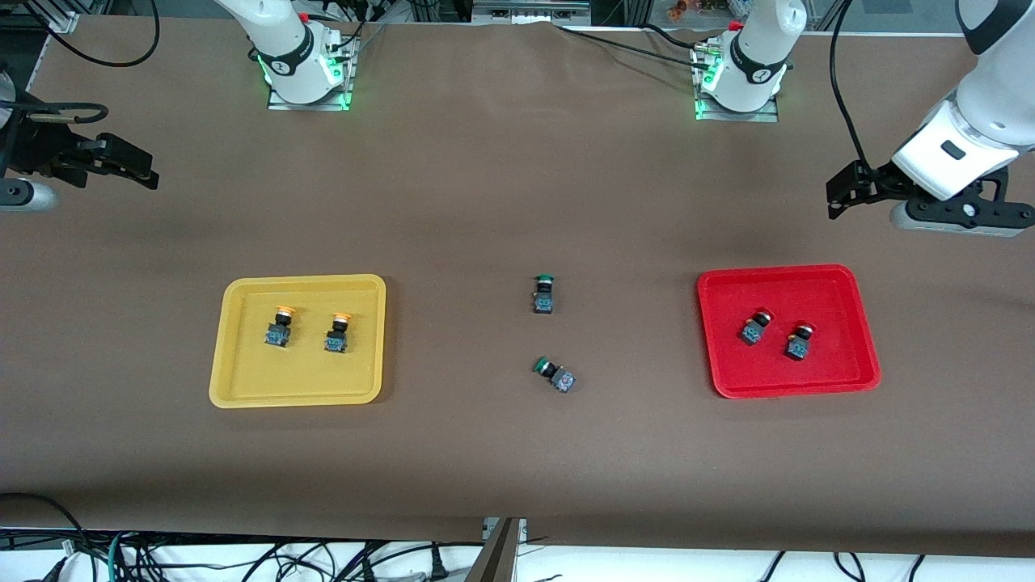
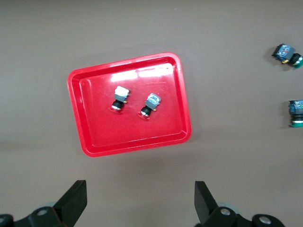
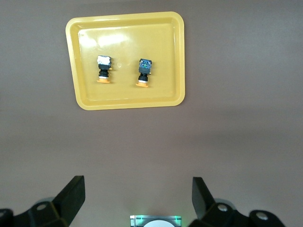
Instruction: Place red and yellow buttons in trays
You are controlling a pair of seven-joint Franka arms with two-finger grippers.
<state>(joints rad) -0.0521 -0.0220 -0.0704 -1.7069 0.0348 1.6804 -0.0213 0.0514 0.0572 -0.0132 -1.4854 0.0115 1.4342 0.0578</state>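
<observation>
Two yellow-capped buttons (image 1: 280, 326) (image 1: 338, 333) lie in the yellow tray (image 1: 299, 380). Two red-capped buttons (image 1: 755, 326) (image 1: 799, 340) lie in the red tray (image 1: 792, 373). My left gripper (image 1: 838, 197) is open and empty, high over the table at the left arm's end. Its wrist view shows the red tray (image 2: 99, 132) with both red buttons (image 2: 120, 97) (image 2: 150, 104). My right gripper (image 1: 148, 173) is open and empty, high over the right arm's end. Its wrist view shows the yellow tray (image 3: 128, 97) with both yellow buttons (image 3: 103, 68) (image 3: 144, 72).
Two green-capped switches (image 1: 543, 294) (image 1: 555, 373) lie on the brown table between the trays, one nearer the front camera. Both also show in the left wrist view (image 2: 287, 54) (image 2: 296, 111). The arm bases (image 1: 307, 73) (image 1: 740, 81) stand at the table's back edge.
</observation>
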